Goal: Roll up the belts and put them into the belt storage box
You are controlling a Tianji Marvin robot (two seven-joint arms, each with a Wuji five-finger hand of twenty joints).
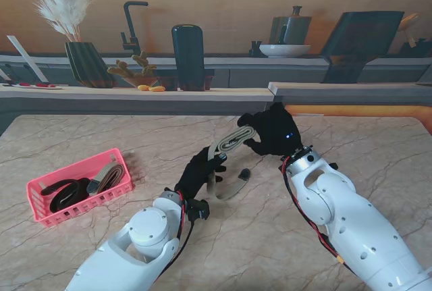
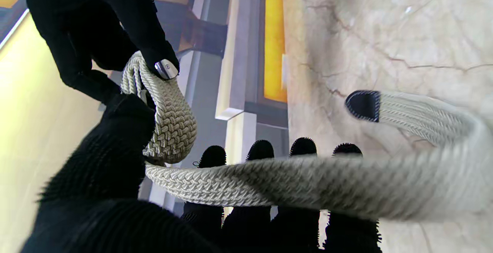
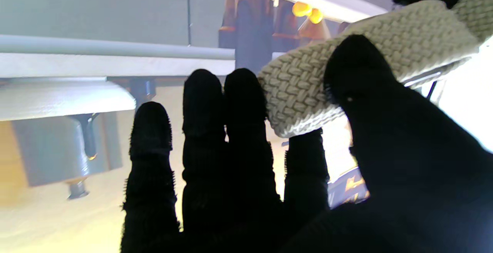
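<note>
A beige woven belt (image 1: pixel 233 144) is held up above the middle of the table, partly rolled. My right hand (image 1: pixel 272 132) is shut on the rolled end (image 3: pixel 308 87), thumb on one face and fingers on the other. My left hand (image 1: pixel 199 173) is opening at the same belt a little lower, its thumb pressing the roll (image 2: pixel 169 122) while the strap runs across its fingers (image 2: pixel 300 185). The loose tail with its dark tip (image 1: pixel 244 173) (image 2: pixel 362 104) hangs down toward the table. The pink belt storage box (image 1: pixel 47 215) stands at the left, with rolled belts (image 1: pixel 67 192) inside.
A raised ledge (image 1: pixel 135 95) runs along the far edge of the table with a vase, a cactus planter (image 1: pixel 138 71) and a dark cylinder (image 1: pixel 187 57). Marble table (image 1: pixel 351 139) surface stretches right of the hands.
</note>
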